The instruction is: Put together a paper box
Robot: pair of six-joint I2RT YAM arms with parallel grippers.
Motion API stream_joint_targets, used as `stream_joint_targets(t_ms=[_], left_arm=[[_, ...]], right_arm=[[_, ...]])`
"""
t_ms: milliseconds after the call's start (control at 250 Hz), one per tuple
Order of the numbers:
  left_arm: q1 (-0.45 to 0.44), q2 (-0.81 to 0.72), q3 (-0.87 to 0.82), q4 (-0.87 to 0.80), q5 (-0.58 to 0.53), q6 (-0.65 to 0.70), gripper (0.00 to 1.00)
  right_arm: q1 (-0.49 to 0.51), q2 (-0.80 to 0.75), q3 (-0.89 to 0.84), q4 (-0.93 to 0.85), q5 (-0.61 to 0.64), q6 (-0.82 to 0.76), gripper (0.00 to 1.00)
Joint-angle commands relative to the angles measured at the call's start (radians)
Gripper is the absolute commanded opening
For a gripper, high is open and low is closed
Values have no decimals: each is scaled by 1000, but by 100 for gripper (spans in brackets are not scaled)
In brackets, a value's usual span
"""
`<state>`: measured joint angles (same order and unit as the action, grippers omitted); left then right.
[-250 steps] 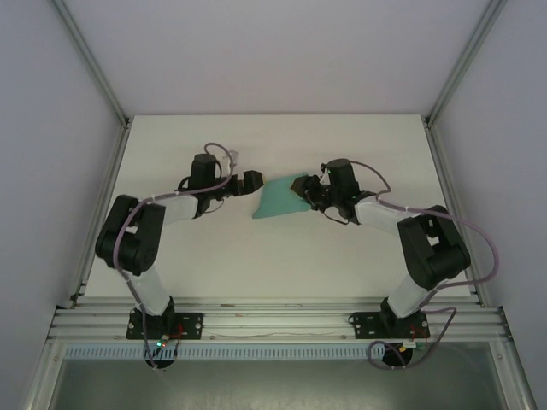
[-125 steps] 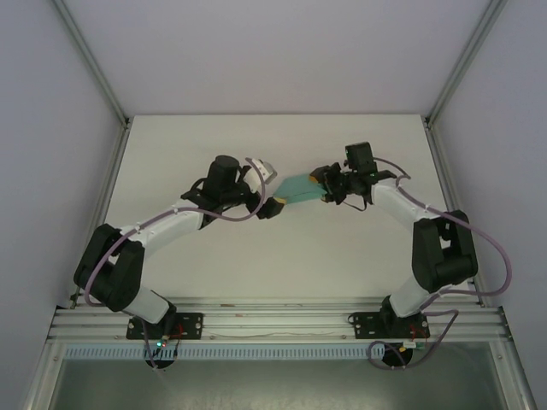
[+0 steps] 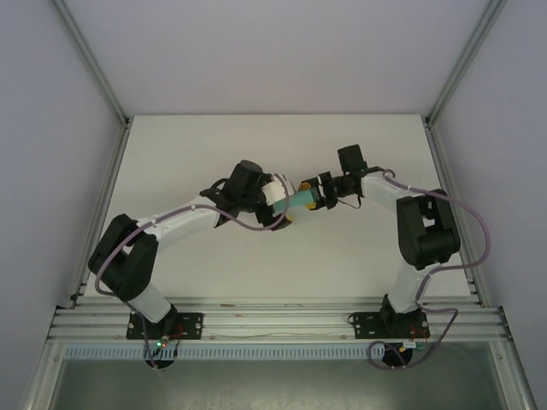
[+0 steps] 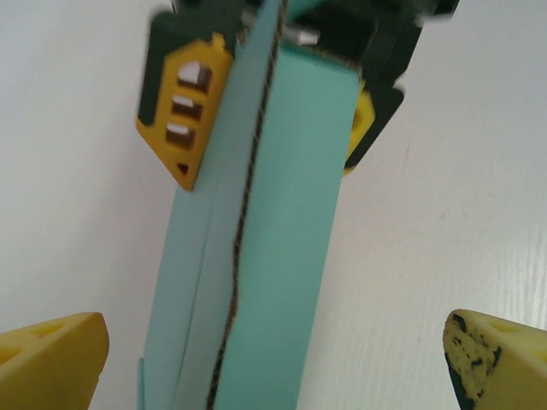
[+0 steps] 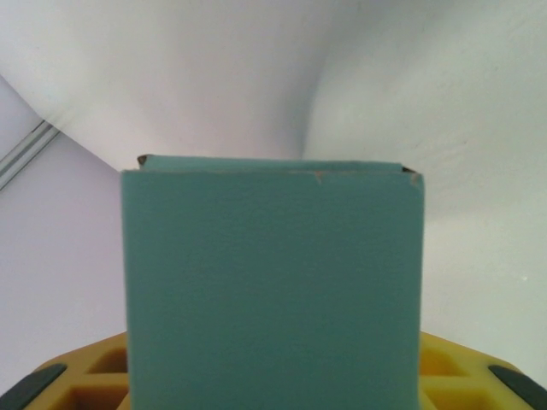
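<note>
Right jaws clamp one end of the paper box, an opened-out teal sleeve held over the worktop between my arms. Left jaws stand wide, fingertips either side of the box's other end, not touching it.

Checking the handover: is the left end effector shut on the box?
No: the left end effector is open, fingers well clear of the box.

Paper box in the right pincer splits the wide gap of the left pincer, leaving room either side
</note>
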<state>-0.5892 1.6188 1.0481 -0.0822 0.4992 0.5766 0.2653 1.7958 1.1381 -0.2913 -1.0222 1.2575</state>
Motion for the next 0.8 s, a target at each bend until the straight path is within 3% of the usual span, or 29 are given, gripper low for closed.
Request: stream_joint_targets(t_ms=[0, 168, 372, 564, 644, 735, 795], left_arm=[[-1, 21, 50, -101, -57, 96, 100], [-1, 36, 58, -121, -147, 123, 98], [-1, 32, 72, -141, -184, 122, 69], [-1, 3, 49, -91, -150, 113, 53], [-2, 0, 53, -97, -155, 111, 47], [-1, -5, 54, -98, -158, 116, 40], [-1, -5, 58, -109, -150, 124, 36]], right_arm=[[-1, -3, 17, -20, -87, 42, 38], [-1, -27, 21, -114, -119, -4, 38], [0, -50, 48, -244, -120, -82, 42], [0, -83, 14, -163, -120, -26, 42], [0, -97, 4, -142, -115, -6, 55], [-1, -112, 3, -167, -79, -18, 59], [-2, -127, -1, -147, -42, -18, 75]])
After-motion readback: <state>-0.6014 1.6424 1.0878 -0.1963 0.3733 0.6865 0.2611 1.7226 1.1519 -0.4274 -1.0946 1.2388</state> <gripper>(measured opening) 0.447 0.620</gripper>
